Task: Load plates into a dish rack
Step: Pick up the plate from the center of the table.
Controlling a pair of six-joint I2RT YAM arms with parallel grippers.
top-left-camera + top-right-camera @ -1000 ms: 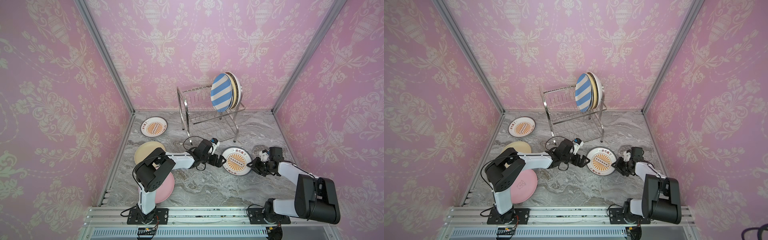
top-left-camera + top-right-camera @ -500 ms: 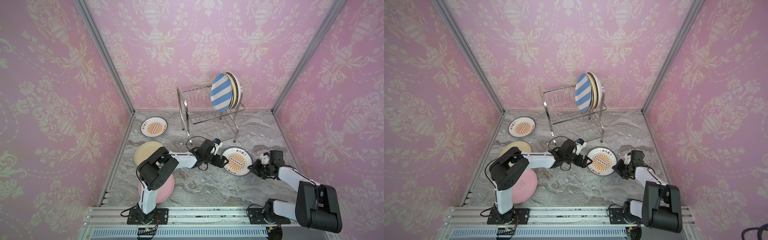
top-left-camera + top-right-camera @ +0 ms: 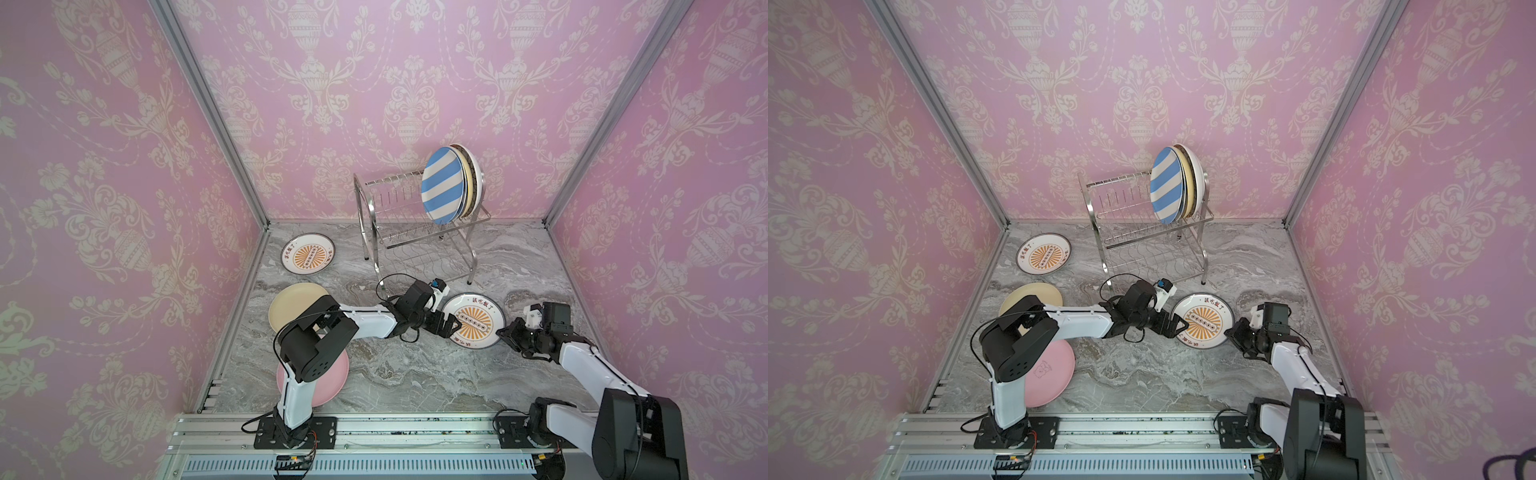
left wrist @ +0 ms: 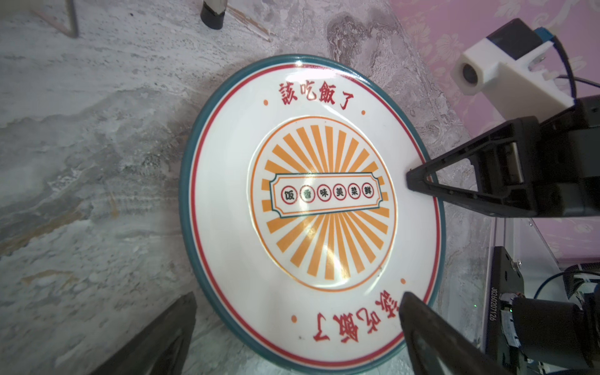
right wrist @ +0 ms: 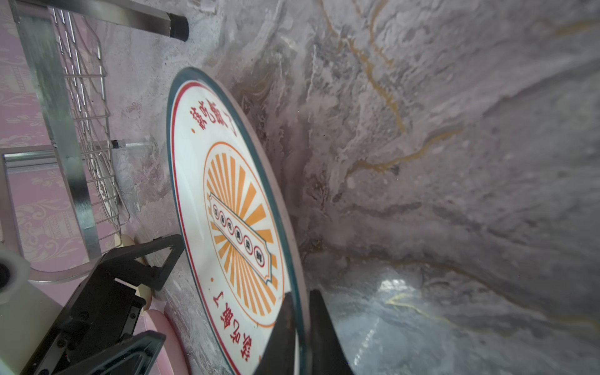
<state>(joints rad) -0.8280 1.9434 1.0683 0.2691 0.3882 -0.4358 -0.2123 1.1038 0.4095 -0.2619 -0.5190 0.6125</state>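
Note:
A white plate with an orange sunburst point(image 3: 473, 322) point(image 3: 1204, 320) point(image 4: 311, 207) point(image 5: 233, 211) lies on the marble table in front of the dish rack point(image 3: 415, 237) point(image 3: 1142, 241). My right gripper point(image 3: 500, 332) point(image 3: 1228, 332) point(image 5: 300, 298) is shut on its right rim, one finger above and one below. At the plate's left edge, my left gripper point(image 3: 451, 326) point(image 3: 1177, 326) point(image 4: 298, 297) is open, with one finger over the rim and the other over the table. A blue-white striped plate point(image 3: 442, 185) point(image 3: 1167, 185) stands in the rack's top tier, with two more plates behind it.
A second sunburst plate point(image 3: 307, 253) lies at the back left. A cream plate point(image 3: 291, 305) and a pink plate point(image 3: 332, 374) lie under the left arm, partly hidden. The rack's front legs point(image 4: 212, 14) stand close behind the held plate. Pink walls enclose three sides.
The right gripper's jaws have closed onto the sunburst plate's right rim. The left gripper has edged slightly toward the plate. The plate's right side has lifted slightly.

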